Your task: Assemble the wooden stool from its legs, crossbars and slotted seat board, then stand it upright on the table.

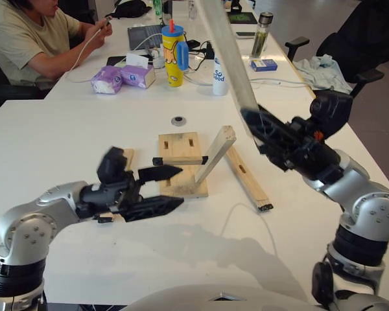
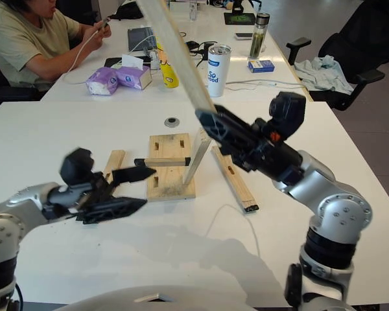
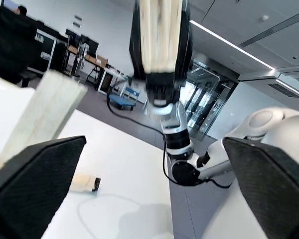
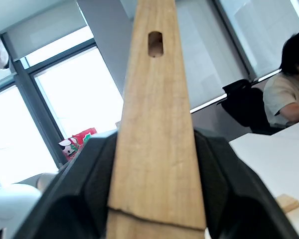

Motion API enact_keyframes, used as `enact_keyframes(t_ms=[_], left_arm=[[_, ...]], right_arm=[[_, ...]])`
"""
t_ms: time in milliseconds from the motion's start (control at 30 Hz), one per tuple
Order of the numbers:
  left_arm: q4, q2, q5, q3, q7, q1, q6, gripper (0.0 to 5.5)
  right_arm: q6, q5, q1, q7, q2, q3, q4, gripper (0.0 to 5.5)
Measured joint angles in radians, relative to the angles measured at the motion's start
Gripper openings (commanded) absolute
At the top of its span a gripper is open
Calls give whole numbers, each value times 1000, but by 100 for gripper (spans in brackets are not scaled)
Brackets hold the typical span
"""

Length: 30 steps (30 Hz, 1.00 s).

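The slotted seat board [image 1: 181, 163] lies flat mid-table. A crossbar [image 1: 180, 161] lies across it, and a leg [image 1: 215, 154] leans up from its right edge. Another leg [image 1: 247, 177] lies flat to the right, and a further wooden piece [image 1: 128, 158] sits behind my left arm. My left gripper [image 1: 163, 188] hovers open just left of the board, its fingers [image 3: 35, 184] empty. My right gripper [image 1: 258, 126] is raised over the table's right side, shut on a long wooden leg [image 1: 225, 50] that slants up and away; a slot shows near its far end [image 4: 156, 44].
A round grommet [image 1: 177, 120] sits behind the board. The far table holds tissue packs [image 1: 122, 78], a yellow bottle [image 1: 172, 57], a white can [image 1: 220, 76], a dark bottle [image 1: 260, 34] and cables. A seated person is at the far left. Bare table lies in front.
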Motion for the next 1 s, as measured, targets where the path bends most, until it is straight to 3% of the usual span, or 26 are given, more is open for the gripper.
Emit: enact_keyframes(t_ms=[167, 567, 1000], left_arm=[[68, -1, -157, 30, 126, -66, 9, 524], [94, -13, -344, 30, 250, -111, 1, 524], [85, -13, -356, -17, 269, -113, 12, 305]], right_arm=[[16, 26, 119, 71, -58, 45, -16, 206], [-21, -200, 233, 294, -139, 139, -43, 206], [-40, -219, 256, 352, -169, 159, -43, 206]])
